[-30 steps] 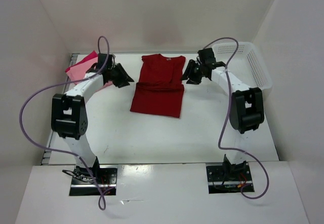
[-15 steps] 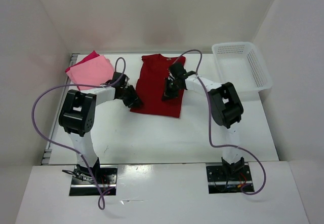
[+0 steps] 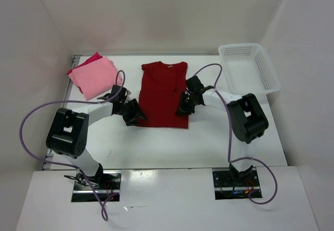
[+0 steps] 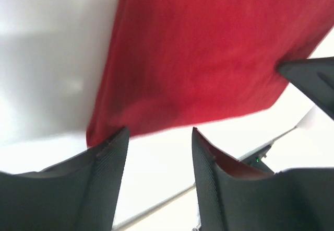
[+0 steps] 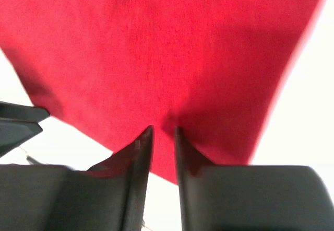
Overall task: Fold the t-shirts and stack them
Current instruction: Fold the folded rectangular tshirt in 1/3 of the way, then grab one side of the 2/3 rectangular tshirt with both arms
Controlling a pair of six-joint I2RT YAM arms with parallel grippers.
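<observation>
From the overhead camera I see the dark red t-shirt [image 3: 164,90] lying flat in the middle of the table [image 3: 209,142], collar toward the far wall and hem toward the arm bases. My left gripper [image 3: 135,116] sits low at the shirt's near-left corner. On the left wrist camera its jaws stand apart with bare white table between them. The hem runs just ahead of the tips, and the corner of the cloth meets the tip of one finger [image 4: 107,152]. Nothing is in that grip. My right gripper [image 3: 182,108] is at the shirt's right edge, close to the near-right corner, and it is down on the fabric. On the right wrist camera its jaws are narrow, leaving only a slim slot with red cloth showing through it. The fabric looks darker and slightly puckered around the tips, but I cannot tell whether they are pinching it or only resting on it. The light salmon t-shirt [image 3: 95,78] lies folded at the far left of the table, well apart from both grippers, with the crimson-pink t-shirt [image 3: 90,59] peeking out from under its far edge. A white basket [image 3: 245,47] stands at the far right corner.
</observation>
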